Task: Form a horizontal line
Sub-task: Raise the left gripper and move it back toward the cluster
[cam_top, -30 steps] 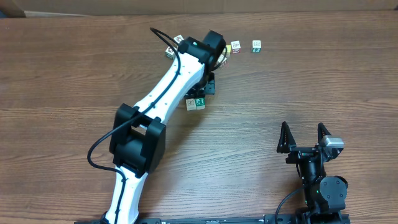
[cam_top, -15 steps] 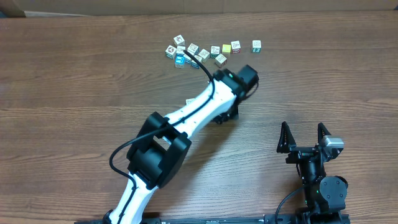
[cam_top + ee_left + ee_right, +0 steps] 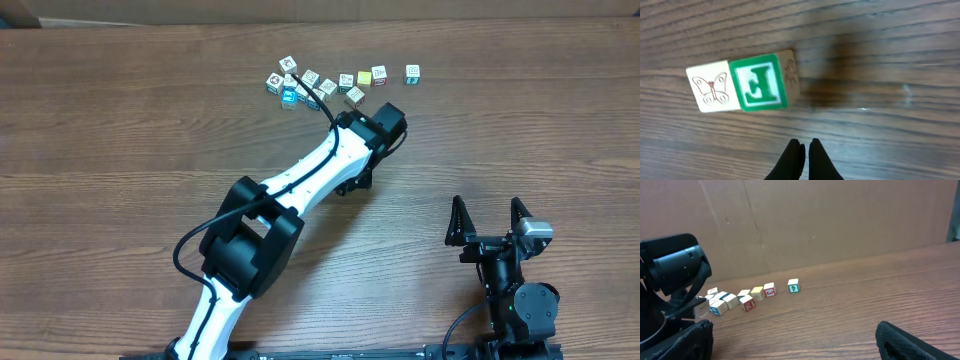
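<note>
Several small picture cubes [image 3: 327, 86] lie in a loose, uneven row at the back of the table; a green-marked cube [image 3: 412, 72] stands apart at its right end. The row also shows in the right wrist view [image 3: 746, 303]. In the left wrist view a butterfly cube [image 3: 710, 92] and a green letter cube [image 3: 760, 82] lie side by side, touching. My left gripper [image 3: 806, 145] is shut and empty just in front of them. In the overhead view this pair is hidden under my left arm [image 3: 355, 182]. My right gripper [image 3: 490, 215] is open and empty at the front right.
The wooden table [image 3: 520, 130] runs to a cardboard wall [image 3: 840, 215] behind the cubes. My left arm lies diagonally from the front left to the table's middle.
My left arm has swung right and toward the front, away from the back row. The row of cubes is now uncovered and the two-cube pair is now under the arm. The right arm has not moved.
</note>
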You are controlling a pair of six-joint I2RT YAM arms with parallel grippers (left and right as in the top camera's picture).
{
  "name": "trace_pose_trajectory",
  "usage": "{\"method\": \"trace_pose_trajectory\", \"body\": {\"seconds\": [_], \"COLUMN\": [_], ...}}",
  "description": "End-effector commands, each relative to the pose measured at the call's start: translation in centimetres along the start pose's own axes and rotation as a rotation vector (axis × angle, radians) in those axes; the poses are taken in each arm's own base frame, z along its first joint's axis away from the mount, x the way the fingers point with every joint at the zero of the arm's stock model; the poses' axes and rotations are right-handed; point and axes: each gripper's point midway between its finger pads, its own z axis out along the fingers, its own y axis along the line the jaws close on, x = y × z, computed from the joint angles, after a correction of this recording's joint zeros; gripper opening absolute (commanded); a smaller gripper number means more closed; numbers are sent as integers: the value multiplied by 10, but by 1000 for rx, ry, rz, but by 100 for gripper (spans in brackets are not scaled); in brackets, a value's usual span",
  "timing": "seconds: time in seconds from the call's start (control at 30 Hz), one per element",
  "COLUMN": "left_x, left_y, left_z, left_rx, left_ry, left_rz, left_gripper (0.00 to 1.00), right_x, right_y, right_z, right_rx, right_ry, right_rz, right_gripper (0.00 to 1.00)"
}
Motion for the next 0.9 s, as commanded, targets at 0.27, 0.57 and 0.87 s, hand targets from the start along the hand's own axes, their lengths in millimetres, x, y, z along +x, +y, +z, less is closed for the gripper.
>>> {"method": "trace_pose_trajectory", "body": {"seconds": [0.27, 0.57, 0.87], "left_x": [-1, -5, -7], "left_y": [15, 15, 16], "left_z": [12, 12, 13], "left_rx": [-10, -11, -11], "left_ry": [1, -19, -22], "left_rz": [80, 105, 72], "left_gripper": [4, 4, 4], "right_x": [3, 3, 3], "right_y": [-1, -1, -1], "right_z": [0, 0, 0], "right_rx": [1, 2, 1], "right_ry": [0, 0, 0], "right_rz": [-4, -4, -4], "right_gripper": [100, 100, 100]}}
